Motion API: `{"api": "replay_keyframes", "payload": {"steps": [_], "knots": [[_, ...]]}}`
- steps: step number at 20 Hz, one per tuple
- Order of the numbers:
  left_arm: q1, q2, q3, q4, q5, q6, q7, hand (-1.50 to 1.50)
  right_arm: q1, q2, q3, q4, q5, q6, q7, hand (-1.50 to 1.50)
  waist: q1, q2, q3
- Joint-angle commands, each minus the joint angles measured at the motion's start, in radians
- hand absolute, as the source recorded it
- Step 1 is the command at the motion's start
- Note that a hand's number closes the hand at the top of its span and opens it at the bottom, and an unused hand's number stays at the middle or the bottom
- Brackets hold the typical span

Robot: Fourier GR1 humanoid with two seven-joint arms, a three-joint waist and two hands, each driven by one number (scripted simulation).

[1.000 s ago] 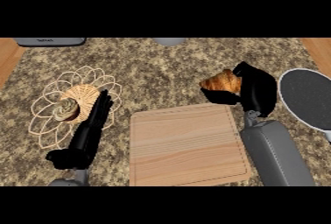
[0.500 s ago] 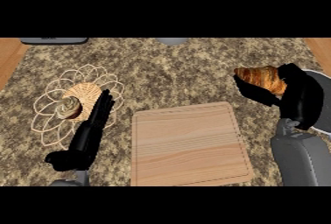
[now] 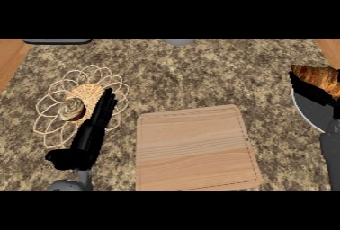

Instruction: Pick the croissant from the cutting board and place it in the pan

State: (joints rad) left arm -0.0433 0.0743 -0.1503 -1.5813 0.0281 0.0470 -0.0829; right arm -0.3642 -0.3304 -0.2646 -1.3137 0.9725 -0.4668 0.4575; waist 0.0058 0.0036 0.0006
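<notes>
The croissant [image 3: 320, 77] is off the cutting board [image 3: 196, 149] and at the scene's right edge, carried by the right hand [image 3: 316, 94], whose black fingers curl beneath it. It sits directly above the far-left part of the dark pan [image 3: 312, 113], its long axis running left to right and dipping slightly rightward. Judgement: the next move is a carry further right, since only the pan's far-left part lies below the hand. The left hand [image 3: 93, 130] rests with fingers straight over a wire trivet [image 3: 73, 105] on the tabletop [image 3: 192, 76], well apart from the pan.
</notes>
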Motion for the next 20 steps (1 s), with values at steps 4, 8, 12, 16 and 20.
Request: {"api": "replay_keyframes", "payload": {"steps": [4,8,12,16,20], "knots": [[-0.014,-0.005,0.022,0.051,0.014,-0.017,-0.02,0.0,-0.043,-0.091,-0.144,0.302,-0.082,-0.282,-0.252,1.5,0.005,0.003,0.001],[0.04,-0.015,-0.023,-0.015,-0.01,-0.015,-0.027,0.0,-0.16,-0.166,-0.237,0.574,-0.218,-0.352,-0.443,1.5,0.026,0.006,0.003],[-0.017,-0.005,-0.012,-0.024,-0.007,-0.021,0.024,0.0,-0.227,-0.257,-0.307,0.746,-0.321,-0.321,-0.621,1.5,0.03,0.011,0.004],[0.019,-0.04,-0.043,0.005,-0.026,-0.01,-0.034,0.0,-0.247,-0.317,-0.318,0.881,-0.329,-0.155,-0.561,1.5,0.041,0.017,0.004],[-0.018,-0.007,-0.022,-0.003,0.001,-0.05,-0.011,0.0,-0.266,-0.346,-0.25,1.002,-0.271,0.041,-0.51,-1.5,0.06,0.024,0.005]]}}
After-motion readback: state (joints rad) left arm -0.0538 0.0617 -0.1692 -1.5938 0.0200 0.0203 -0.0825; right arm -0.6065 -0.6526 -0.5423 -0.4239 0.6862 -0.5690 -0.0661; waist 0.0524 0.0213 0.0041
